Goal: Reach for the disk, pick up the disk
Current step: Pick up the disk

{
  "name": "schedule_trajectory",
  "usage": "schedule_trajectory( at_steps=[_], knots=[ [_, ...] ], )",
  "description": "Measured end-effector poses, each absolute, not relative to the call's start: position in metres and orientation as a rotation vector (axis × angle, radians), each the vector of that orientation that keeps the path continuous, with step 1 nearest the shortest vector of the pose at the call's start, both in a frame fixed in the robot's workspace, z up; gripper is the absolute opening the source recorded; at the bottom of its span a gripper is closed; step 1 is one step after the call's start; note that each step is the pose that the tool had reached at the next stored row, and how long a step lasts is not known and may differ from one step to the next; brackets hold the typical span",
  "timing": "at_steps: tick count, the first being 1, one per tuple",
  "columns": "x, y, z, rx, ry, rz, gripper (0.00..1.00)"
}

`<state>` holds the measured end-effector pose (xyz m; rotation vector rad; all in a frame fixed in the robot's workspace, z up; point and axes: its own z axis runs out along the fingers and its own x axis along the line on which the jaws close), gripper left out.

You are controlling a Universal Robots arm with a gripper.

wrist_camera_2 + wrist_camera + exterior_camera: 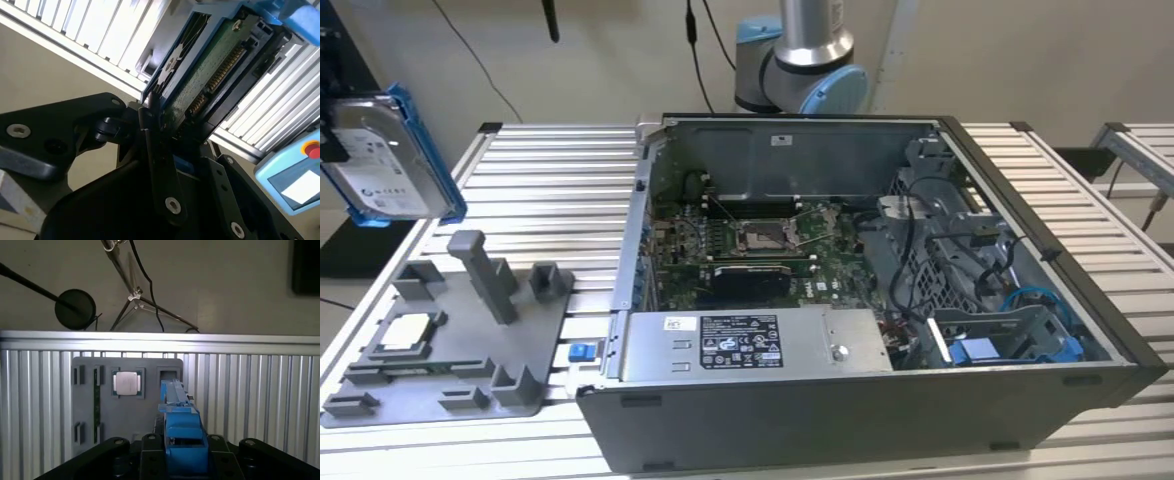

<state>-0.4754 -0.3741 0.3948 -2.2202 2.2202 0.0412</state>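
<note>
At the exterior view's left edge, above the grey fixture tray [467, 375], the disk [380, 160] hangs in the air, upright with its label facing out, clear of the ribbed table [547, 190]. In the second wrist view the gripper [172, 127] is clamped on the disk's end, the circuit-board side showing. A silver chip [126, 383] sits in the tray, and the open computer case [854, 420] stands just beside it.

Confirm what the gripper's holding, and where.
The gripper grips the flat silver-grey disk in its blue plastic carrier, clamped at one end.
</note>
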Motion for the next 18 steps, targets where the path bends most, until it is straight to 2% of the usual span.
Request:
schedule_trajectory(
  at_steps=[10, 18],
  knots=[
    [-0.475, -0.374, 0.421, -2.217, 2.212, 0.054, 0.00],
    [-0.475, -0.374, 0.457, -2.217, 2.212, 0.053, 0.00]
  ],
)
